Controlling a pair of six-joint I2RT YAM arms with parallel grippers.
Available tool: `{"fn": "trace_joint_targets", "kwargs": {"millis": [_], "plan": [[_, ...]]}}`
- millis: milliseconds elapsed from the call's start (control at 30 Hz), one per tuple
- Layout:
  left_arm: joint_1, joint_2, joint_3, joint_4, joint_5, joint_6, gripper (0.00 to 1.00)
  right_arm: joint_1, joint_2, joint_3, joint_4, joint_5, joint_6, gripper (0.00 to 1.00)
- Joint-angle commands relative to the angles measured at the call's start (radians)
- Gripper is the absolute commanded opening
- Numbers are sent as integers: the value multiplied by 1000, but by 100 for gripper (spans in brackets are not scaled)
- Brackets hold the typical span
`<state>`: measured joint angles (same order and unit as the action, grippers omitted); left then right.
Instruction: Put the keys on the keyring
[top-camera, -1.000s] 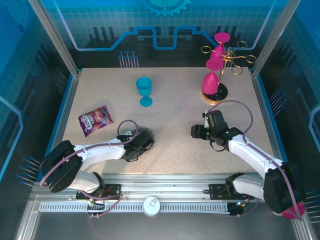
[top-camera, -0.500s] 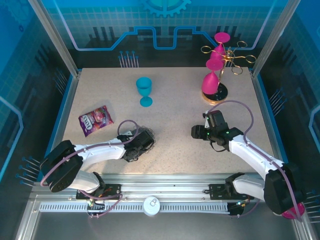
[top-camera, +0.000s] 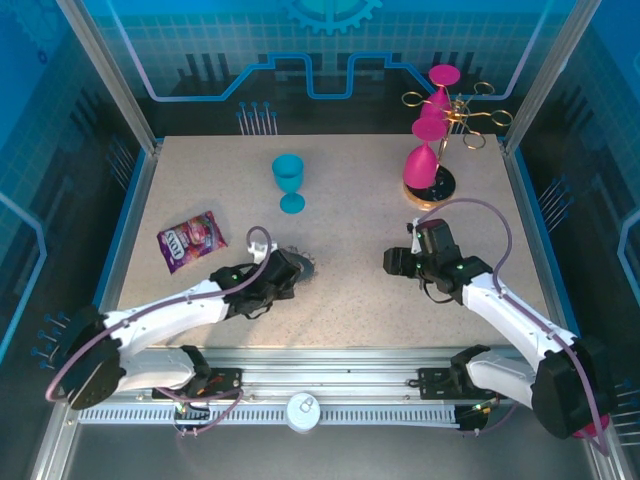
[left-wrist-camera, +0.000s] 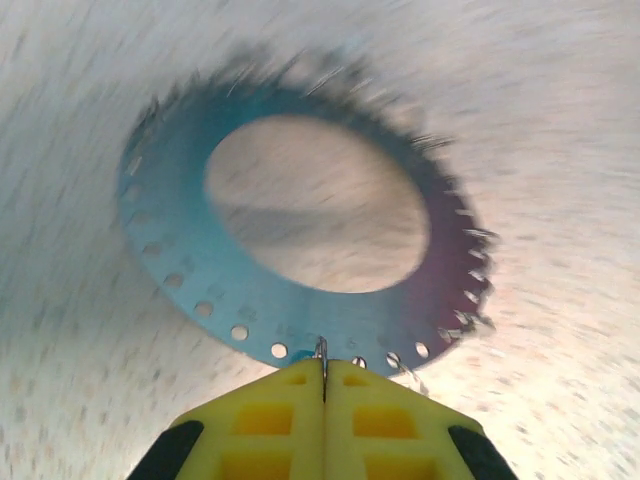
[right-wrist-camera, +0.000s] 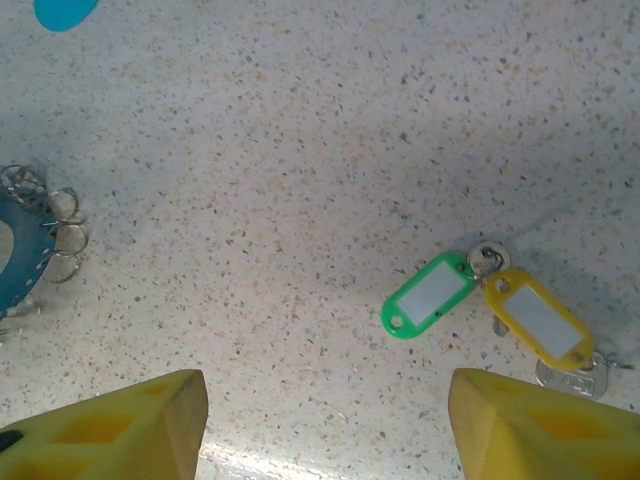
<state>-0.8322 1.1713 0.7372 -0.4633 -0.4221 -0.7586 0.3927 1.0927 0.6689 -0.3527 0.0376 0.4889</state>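
The speckled table (top-camera: 350, 200) gives the work its room. The two grippers sit in its near half, with a bare stretch between them.

The left gripper (left-wrist-camera: 322, 375) is clenched on a little wire ring at the near rim of the keyring (left-wrist-camera: 190, 270), its yellow fingers pressed flat together over the thin wire. That is a narrow bite, so the ring should be lifted slowly and held level or it may swing or slip. The wrist picture is blurred, and I cannot tell whether the ring is clear of the table.

The right gripper (right-wrist-camera: 325, 425) hangs with its jaws spread wide and nothing between them, just near of the keys (right-wrist-camera: 520, 318). These lie flat on the table, right of centre and well apart from the keyring.

The next grasp is best made across the green tag (right-wrist-camera: 430, 297) or the yellow one beside it, leaving the small metal loop (right-wrist-camera: 488, 260) at their joint free.

The little wire rings (right-wrist-camera: 55, 235) on the keyring's edge are the likely targets, so that edge should be turned right, toward the keys.
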Motion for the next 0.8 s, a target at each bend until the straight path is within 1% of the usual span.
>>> {"fn": "trace_joint_targets", "kwargs": {"millis": [0, 67, 133, 233, 333, 467, 500, 567, 633, 700, 767], "plan": [[-9, -91, 32, 154, 37, 420, 0, 8, -19, 60, -21, -25, -61, 65], [-7, -141, 17, 255, 58, 610, 0, 6, -23, 91, -34, -28, -96, 65], [-5, -163, 16, 317, 72, 771, 0, 4, -27, 118, -42, -28, -128, 65], [34, -142, 59, 309, 137, 950, 0, 2, -34, 152, -30, -28, -180, 65], [112, -103, 108, 279, 264, 1036, 0, 1, -31, 180, 0, -44, -226, 65], [200, -59, 153, 294, 450, 1116, 0, 0, -7, 205, 18, -69, -284, 65], [212, -47, 158, 298, 490, 1142, 0, 0, 1, 238, 18, -74, -296, 65], [223, -22, 162, 304, 573, 1219, 0, -2, 19, 251, 24, -89, -321, 65], [230, 1, 161, 307, 633, 1294, 0, -2, 32, 253, 37, -110, -348, 65], [235, 21, 152, 320, 669, 1351, 0, -3, 39, 246, 65, -149, -392, 65], [237, 34, 122, 372, 708, 1400, 0, -3, 39, 227, 106, -178, -430, 65]]}}
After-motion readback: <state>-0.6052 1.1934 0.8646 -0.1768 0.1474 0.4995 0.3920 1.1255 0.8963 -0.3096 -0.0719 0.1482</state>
